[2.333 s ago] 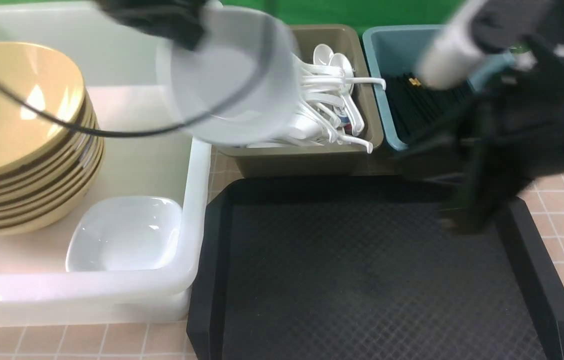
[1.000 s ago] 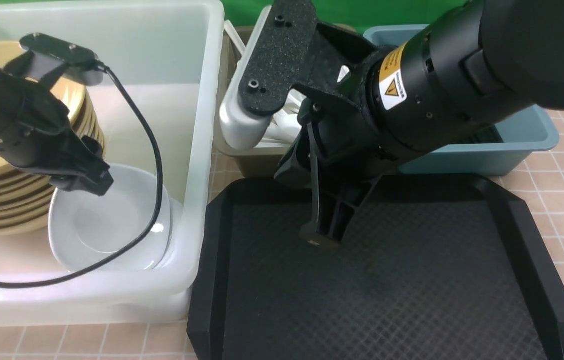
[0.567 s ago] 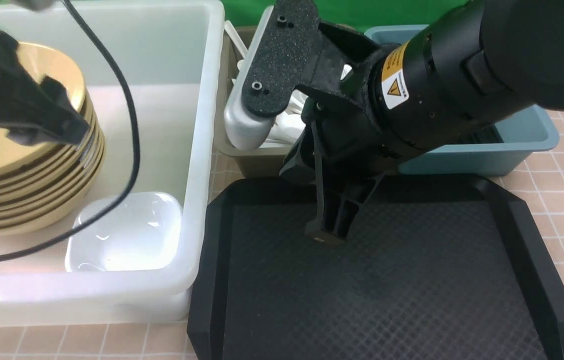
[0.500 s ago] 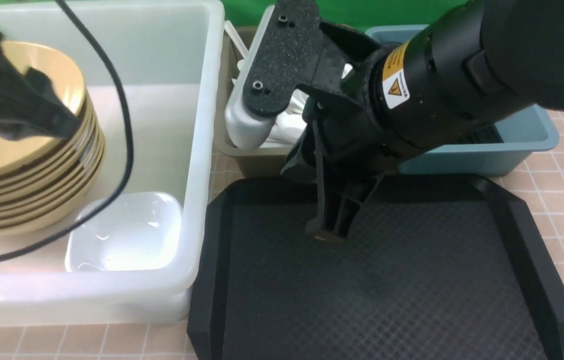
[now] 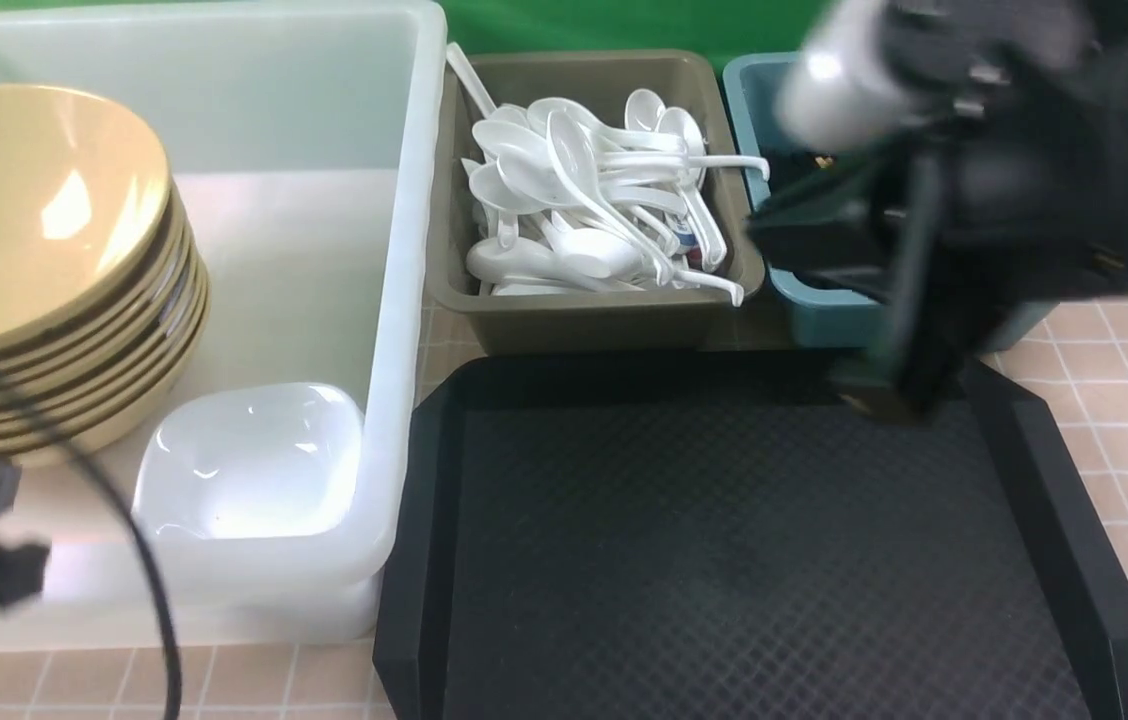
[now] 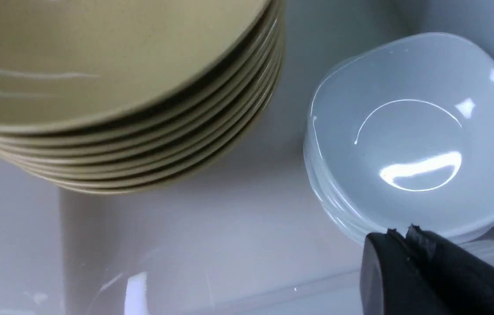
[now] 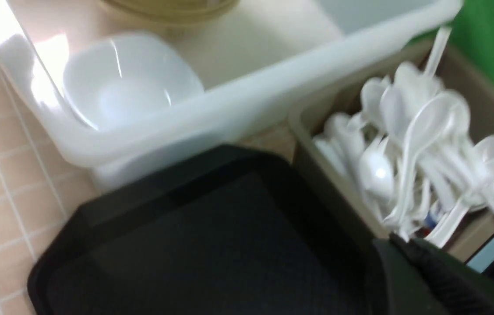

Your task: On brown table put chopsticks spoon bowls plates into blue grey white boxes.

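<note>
The black tray (image 5: 724,560) lies bare on the brown table (image 5: 1124,400), and everything the task names sits around it. The white box (image 5: 402,300) stands just beside the tray's left edge, the grey box (image 5: 584,325) just beyond its far edge, and the blue box (image 5: 824,318) beyond its far right corner. Inside the white box the bowls (image 5: 34,250) are nested in a stack on the side away from the tray. The plates (image 5: 249,460) are stacked in the near corner next to it. The spoons (image 5: 574,210) are heaped in the grey box. The chopsticks (image 5: 799,165) show only as a dark sliver in the blue box behind the blurred right arm. The left gripper (image 6: 401,232) hangs well to the tray's left, above the near side of the white box. Its fingers are pinched together on nothing, with the plates just ahead of the tips and the bowls farther off. The right gripper (image 7: 398,244) hovers above the tray's far right corner, fingers close together and empty. With the tray bare, nothing seems left to carry. Should a plate need squaring, the left arm is much the nearer.
</note>
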`<act>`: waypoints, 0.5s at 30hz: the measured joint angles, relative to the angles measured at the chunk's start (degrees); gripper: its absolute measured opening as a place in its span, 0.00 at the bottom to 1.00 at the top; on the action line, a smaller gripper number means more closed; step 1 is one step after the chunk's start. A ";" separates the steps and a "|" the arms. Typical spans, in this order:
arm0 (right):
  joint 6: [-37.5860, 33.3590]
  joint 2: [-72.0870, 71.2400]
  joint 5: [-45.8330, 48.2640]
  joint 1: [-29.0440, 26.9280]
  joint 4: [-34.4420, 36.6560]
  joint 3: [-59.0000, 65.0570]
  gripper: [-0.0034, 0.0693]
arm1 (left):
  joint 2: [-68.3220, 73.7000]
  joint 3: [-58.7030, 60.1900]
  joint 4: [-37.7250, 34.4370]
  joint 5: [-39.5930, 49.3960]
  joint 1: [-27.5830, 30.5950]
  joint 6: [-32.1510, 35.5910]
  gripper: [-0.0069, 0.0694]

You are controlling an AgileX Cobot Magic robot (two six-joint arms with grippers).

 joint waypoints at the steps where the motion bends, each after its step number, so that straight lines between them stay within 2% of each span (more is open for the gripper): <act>1: -0.40 -2.02 -1.48 0.13 0.01 1.94 0.15 | -2.71 2.51 0.00 -1.97 0.00 -1.04 0.09; 7: -1.38 -14.86 -13.11 1.60 0.20 15.18 0.15 | -15.04 11.23 0.00 -10.14 0.00 -3.59 0.09; 15: -0.92 -22.91 -23.14 3.91 0.33 23.53 0.15 | -23.08 12.78 0.00 -11.10 0.00 -3.81 0.09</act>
